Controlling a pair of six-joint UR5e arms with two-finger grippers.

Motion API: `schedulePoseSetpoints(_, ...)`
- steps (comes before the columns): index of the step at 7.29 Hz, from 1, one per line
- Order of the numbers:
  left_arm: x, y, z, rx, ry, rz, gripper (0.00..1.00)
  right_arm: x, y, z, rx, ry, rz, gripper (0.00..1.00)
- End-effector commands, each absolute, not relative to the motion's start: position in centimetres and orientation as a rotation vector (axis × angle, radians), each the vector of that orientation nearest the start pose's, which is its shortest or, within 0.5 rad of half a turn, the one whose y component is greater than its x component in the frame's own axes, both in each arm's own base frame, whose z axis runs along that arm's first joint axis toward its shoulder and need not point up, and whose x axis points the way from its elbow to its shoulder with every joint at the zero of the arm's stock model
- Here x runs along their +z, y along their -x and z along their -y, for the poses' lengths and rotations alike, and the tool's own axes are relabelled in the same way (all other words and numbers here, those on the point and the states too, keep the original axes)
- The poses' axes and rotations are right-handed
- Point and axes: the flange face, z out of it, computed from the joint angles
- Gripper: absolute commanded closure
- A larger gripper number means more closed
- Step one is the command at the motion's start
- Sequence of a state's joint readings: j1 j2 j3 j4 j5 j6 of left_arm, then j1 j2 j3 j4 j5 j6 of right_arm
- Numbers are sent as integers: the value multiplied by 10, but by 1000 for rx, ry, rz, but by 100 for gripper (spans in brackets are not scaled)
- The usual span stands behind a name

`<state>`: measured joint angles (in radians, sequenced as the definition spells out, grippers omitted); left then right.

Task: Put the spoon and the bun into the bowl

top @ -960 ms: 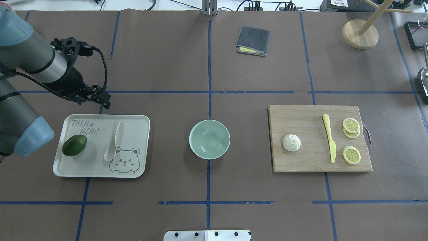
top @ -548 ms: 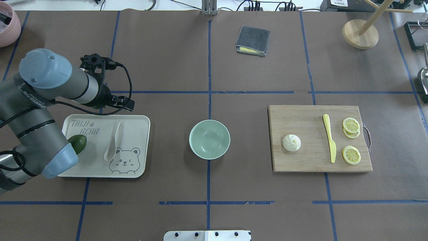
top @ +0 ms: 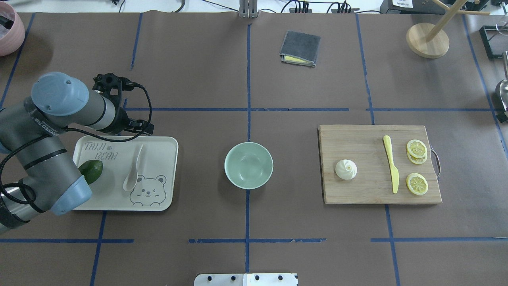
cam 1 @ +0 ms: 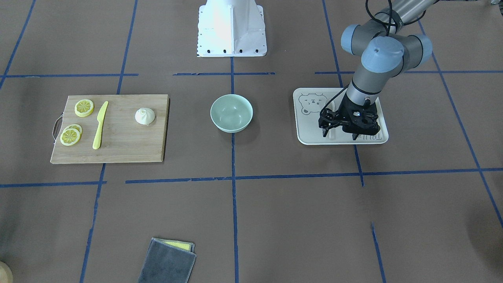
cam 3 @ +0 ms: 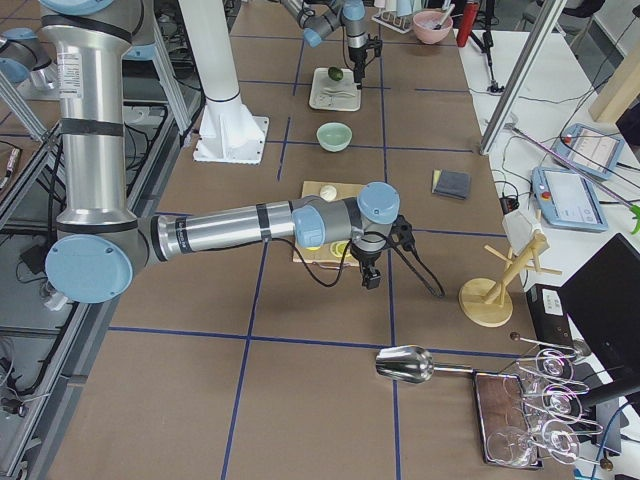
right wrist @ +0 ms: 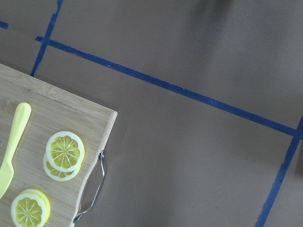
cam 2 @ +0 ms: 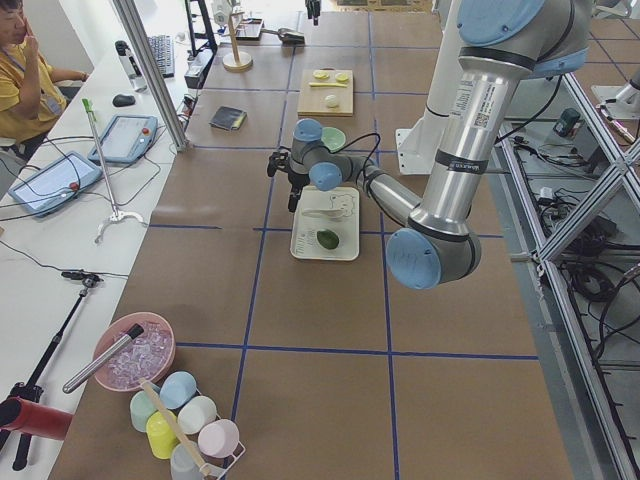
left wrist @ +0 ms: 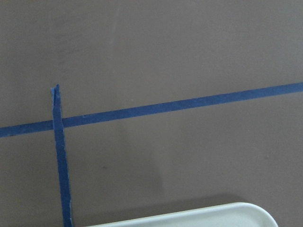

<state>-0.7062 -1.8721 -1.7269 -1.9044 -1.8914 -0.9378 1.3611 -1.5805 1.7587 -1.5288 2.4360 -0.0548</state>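
The pale spoon [top: 133, 171] lies on the cream tray [top: 158, 198], handle toward the far edge. My left gripper [cam 1: 340, 135] hangs open over the tray's far edge by the spoon's handle and holds nothing. The overhead view shows it too. The white bun [top: 346, 169] sits on the wooden cutting board [top: 365, 190] and also shows in the front-facing view [cam 1: 145, 116]. The mint-green bowl [top: 249, 165] stands empty at mid-table. My right gripper [cam 3: 371, 280] shows only in the two side views, beyond the board's end, and I cannot tell its state.
A dark green avocado [top: 92, 170] lies on the tray, partly under my left arm. A yellow knife [top: 391, 165] and lemon slices [top: 416, 151] lie on the board. A grey cloth [top: 300, 48], a wooden stand [top: 427, 39] and a pink bowl [top: 8, 28] sit at the far edge.
My left arm has swung in over the tray's left side and now covers part of the avocado. Its wrist has come to the tray's far edge. Spoon, bun and bowl have not moved.
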Motion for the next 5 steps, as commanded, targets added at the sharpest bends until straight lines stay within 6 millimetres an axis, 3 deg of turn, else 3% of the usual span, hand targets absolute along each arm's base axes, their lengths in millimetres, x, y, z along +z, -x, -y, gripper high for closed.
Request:
schedulePoseSetpoints(1,398,-415,466,74,-222,-799,0,559,48,496,-343,-138,879,0)
schedulePoseSetpoints(2,404,-426,458,98,-198,-801,0,560,48,496,-342,-136,879,0)
schedulePoseSetpoints(5,416,-435,454,110,-162,-792,11,558,49,496,-345,-140,880,0)
